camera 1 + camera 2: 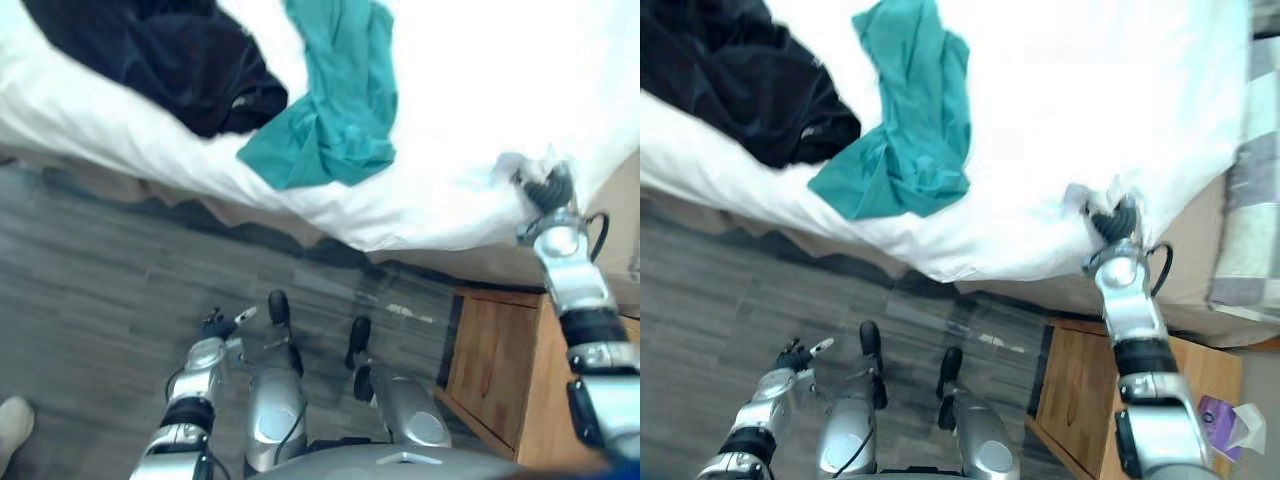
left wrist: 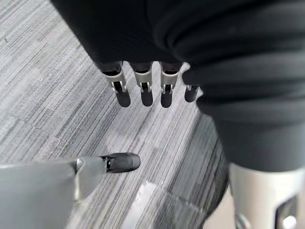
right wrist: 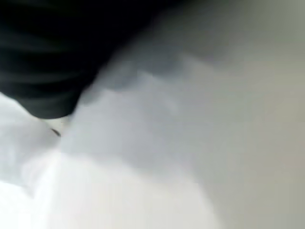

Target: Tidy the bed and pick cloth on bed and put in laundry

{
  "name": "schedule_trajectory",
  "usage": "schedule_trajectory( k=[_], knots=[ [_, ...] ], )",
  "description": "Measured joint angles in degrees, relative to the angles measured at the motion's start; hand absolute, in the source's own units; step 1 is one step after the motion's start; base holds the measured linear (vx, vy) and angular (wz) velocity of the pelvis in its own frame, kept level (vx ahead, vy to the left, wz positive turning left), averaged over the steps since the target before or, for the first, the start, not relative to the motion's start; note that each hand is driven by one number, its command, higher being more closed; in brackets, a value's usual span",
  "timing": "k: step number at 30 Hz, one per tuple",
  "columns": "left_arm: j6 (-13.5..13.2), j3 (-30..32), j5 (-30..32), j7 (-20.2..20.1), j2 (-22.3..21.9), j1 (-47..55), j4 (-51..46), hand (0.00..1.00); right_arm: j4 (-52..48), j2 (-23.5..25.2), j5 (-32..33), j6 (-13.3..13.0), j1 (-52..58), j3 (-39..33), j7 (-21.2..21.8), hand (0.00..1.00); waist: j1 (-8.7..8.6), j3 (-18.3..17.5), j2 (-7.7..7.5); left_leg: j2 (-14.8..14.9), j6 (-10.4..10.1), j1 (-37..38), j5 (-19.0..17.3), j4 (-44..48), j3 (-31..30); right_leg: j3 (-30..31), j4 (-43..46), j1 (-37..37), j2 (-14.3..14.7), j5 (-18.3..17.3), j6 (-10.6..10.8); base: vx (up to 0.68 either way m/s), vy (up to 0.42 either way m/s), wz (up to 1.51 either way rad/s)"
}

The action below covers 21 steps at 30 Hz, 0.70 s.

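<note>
The bed (image 1: 480, 100) is stretching across the top of the frame, its near edge slanting down toward the right. Two cloths are lying on it — the left cloth (image 1: 170, 60) at the upper left, the centre cloth (image 1: 335, 110) just right of it, at top centre. The right hand (image 1: 548, 188) is resting at the bed's edge, mid right; below it, at the lower right, a nightstand (image 1: 500, 370) is standing beside the bed. The left hand (image 1: 213, 326) is hanging over the floor (image 1: 90, 270) at lower left.
</note>
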Motion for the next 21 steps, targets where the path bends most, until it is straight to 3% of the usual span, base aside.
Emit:
schedule_trajectory(
  k=[2, 3, 7, 12, 18, 21],
  knots=[
    [0.7, 0.0, 0.1, -0.2, -0.1, 1.0, 0.1, 0.0, 0.0, 0.4, 1.0, -0.1, 3.6, -1.5, -0.2, 1.0, -0.32, -1.6, -0.26, -0.1, -0.3, 1.4, -0.2, -0.3, 1.0, 0.4, 0.0, 0.8, -0.2, 0.0, 0.0, 0.05, 0.035, -0.24],
    [0.9, 0.1, 0.7, -0.2, -0.2, 1.7, 0.4, 0.0, 0.0, 1.1, 2.3, -0.8, 5.8, -2.9, -0.3, 0.0, -0.64, -2.6, -0.21, -0.2, -0.3, 2.9, -0.3, -1.1, 1.7, 1.3, 0.0, 1.5, -0.2, 0.0, 0.1, 0.02, 0.035, -0.3],
    [0.9, 0.6, 2.0, -0.5, -1.3, 5.6, 1.2, 0.0, 0.1, 3.5, 5.5, -3.7, 12.2, -6.0, -0.4, 0.0, -2.15, -6.3, 1.03, -1.2, -0.2, 7.1, 0.6, -4.8, 3.2, 2.4, -0.2, 3.4, -0.6, -0.7, 1.0, 0.01, 0.032, -0.2],
    [0.8, 2.4, 2.3, -2.7, -4.0, 11.5, 4.0, 0.0, 4.8, 9.1, 18.1, -8.9, 22.2, -12.7, -0.4, 0.0, -3.87, -10.7, 3.84, -3.0, -0.3, 12.0, 0.7, -8.0, 4.5, 3.4, -0.4, 6.2, -1.7, -2.1, 1.8, 0.01, 0.065, -0.09],
    [-0.6, 4.7, 3.6, -5.3, -5.7, 15.0, 7.4, 0.0, 15.7, 16.3, 31.1, -13.7, 27.8, -17.6, 2.8, 0.0, -5.0, -12.1, 5.91, -3.7, -0.3, 16.5, -1.0, -8.0, 6.4, 5.0, -2.1, 10.6, -2.4, -2.0, 2.2, 0.05, 0.044, -0.16],
    [-2.1, 6.9, 4.5, -7.1, -6.1, 15.8, 9.3, 0.0, 21.9, 17.5, 35.0, -15.8, 29.1, -24.8, 3.3, 0.0, -5.25, -12.5, 7.03, -4.2, -0.3, 18.7, -1.9, -8.0, 7.6, 5.8, -2.4, 12.4, -2.8, -2.1, 2.6, 0.06, 0.041, -0.18]
  ],
)
